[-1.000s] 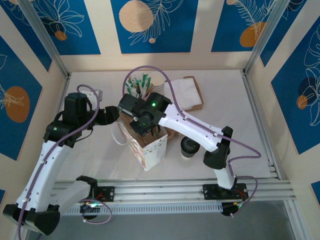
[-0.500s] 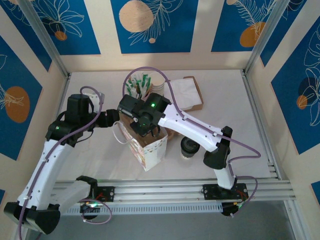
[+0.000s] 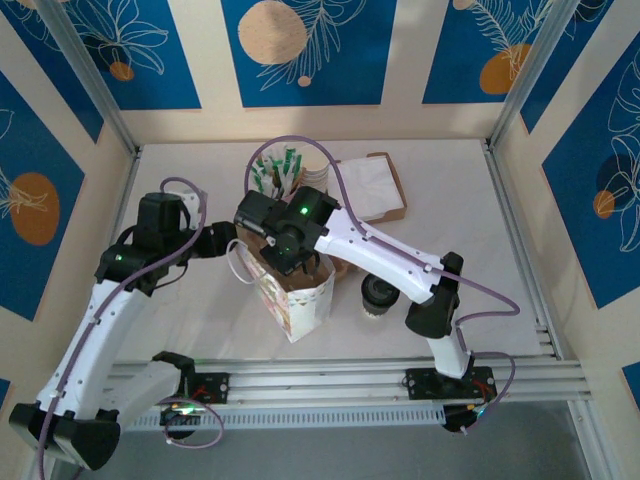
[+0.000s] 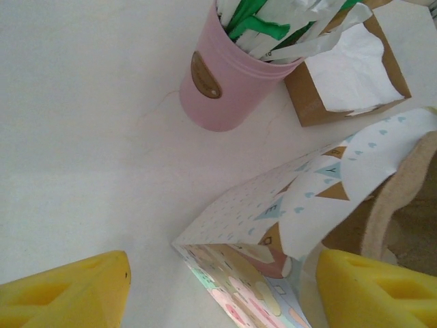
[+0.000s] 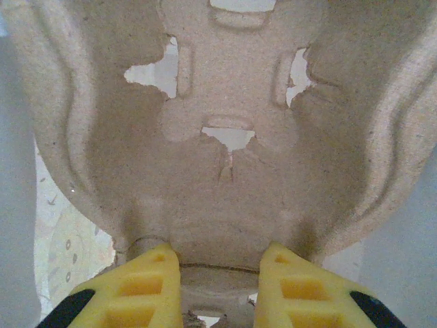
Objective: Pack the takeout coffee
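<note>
The takeout coffee [image 3: 378, 294], a small pale cup with a round black lid, stands on the table just right of the patterned paper bag [image 3: 300, 300]. My right gripper [image 3: 287, 252] reaches down into the bag's open top. It is shut on a moulded brown pulp cup carrier [image 5: 232, 157], whose edge sits between the yellow fingers [image 5: 150, 287]. My left gripper [image 3: 230, 242] is open at the bag's left side. Between its widely spread yellow fingers [image 4: 68, 294] lies a corner of the bag [image 4: 259, 225], with the carrier's rim [image 4: 382, 212] showing at the right.
A pink cup of green and white sachets [image 3: 275, 170] [image 4: 218, 89] stands behind the bag, with a stack of white cups [image 3: 316, 176] beside it. A brown napkin box [image 3: 375, 190] [image 4: 348, 75] lies at the back right. Metal rails [image 3: 350, 375] run along the near edge.
My left gripper has eased slightly toward the near side beside the bag. The right gripper with the carrier has stayed still in the bag. The coffee has not moved.
</note>
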Robot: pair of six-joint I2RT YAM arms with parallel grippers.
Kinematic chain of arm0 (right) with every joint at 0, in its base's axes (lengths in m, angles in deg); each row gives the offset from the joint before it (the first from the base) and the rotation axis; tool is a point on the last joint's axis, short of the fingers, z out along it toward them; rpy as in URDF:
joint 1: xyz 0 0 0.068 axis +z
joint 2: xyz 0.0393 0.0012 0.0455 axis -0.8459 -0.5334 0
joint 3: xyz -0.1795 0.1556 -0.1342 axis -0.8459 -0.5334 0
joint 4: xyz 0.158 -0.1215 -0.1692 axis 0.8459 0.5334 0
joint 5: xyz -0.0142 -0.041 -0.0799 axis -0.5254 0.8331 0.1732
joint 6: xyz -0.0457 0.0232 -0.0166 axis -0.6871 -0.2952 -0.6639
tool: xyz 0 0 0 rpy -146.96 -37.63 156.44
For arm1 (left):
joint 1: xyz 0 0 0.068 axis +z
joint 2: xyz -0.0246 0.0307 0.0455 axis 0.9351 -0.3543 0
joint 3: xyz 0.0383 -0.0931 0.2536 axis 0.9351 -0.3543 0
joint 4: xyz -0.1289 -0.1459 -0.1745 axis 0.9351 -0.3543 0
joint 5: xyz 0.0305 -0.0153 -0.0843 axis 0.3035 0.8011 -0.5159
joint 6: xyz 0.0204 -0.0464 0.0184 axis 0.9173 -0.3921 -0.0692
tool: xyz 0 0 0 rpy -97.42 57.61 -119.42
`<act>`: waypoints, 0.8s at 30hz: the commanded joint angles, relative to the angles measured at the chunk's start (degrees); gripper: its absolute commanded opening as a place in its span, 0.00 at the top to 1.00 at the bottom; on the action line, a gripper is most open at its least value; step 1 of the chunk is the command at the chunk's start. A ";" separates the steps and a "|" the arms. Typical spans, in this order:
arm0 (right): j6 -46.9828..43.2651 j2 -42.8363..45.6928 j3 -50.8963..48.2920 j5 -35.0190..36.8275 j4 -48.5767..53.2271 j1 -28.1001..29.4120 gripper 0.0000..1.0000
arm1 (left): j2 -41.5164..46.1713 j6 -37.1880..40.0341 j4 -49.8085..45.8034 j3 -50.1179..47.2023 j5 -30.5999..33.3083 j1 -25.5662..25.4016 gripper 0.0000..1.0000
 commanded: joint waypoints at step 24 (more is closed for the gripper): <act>-2.23 1.32 0.41 0.71 0.29 0.90 0.80 | -1.41 -5.04 3.52 -0.83 2.11 0.59 0.19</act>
